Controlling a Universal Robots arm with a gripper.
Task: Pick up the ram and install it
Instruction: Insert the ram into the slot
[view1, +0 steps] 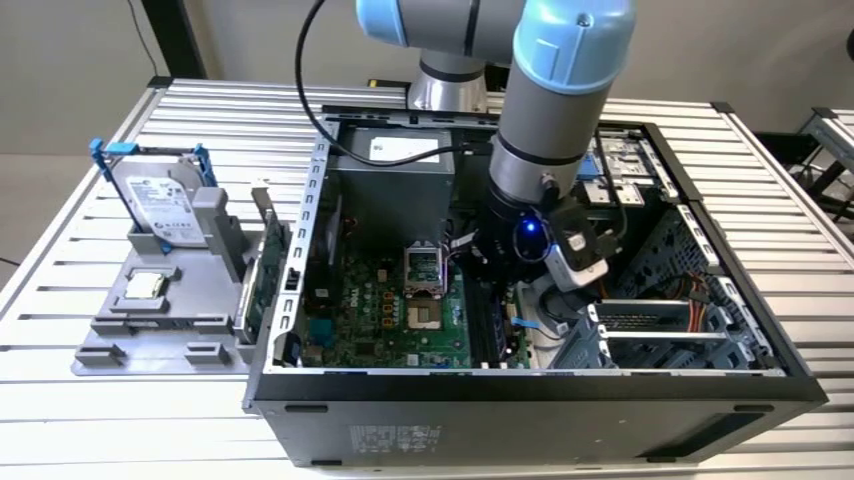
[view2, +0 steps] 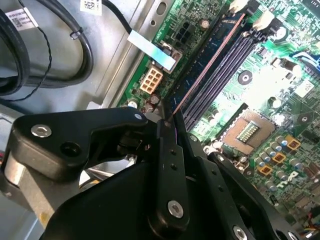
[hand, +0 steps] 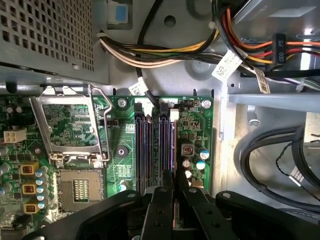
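Seating the ram (view2: 210, 62) looks like the step in hand: the gripper (hand: 174, 192) is down inside the open case (view1: 534, 385), its fingers (view2: 167, 165) pressed together on the stick's thin edge. In the second wrist view the ram runs away from the fingertips as a long narrow strip standing on edge, over the slot nearest the board's edge. I cannot tell whether it is fully down in that slot or resting just above it.

By my judgement the next move calls for a straight push along the slot line, with the stick kept upright and the end latches (view2: 262, 20) free to close.

Close by are 3 or 4 parallel slots (hand: 150, 145), the open CPU socket (hand: 80, 182) with its raised metal frame (hand: 70, 125), and small capacitors (hand: 200, 157) beside the fingers. Black cables (hand: 270, 160) and a bundle of coloured wires (hand: 165, 52) lie near the arm's path. Outside the case, a hard drive (view1: 160, 205) stands in a grey holder (view1: 154, 320) on the table (view1: 67, 400).
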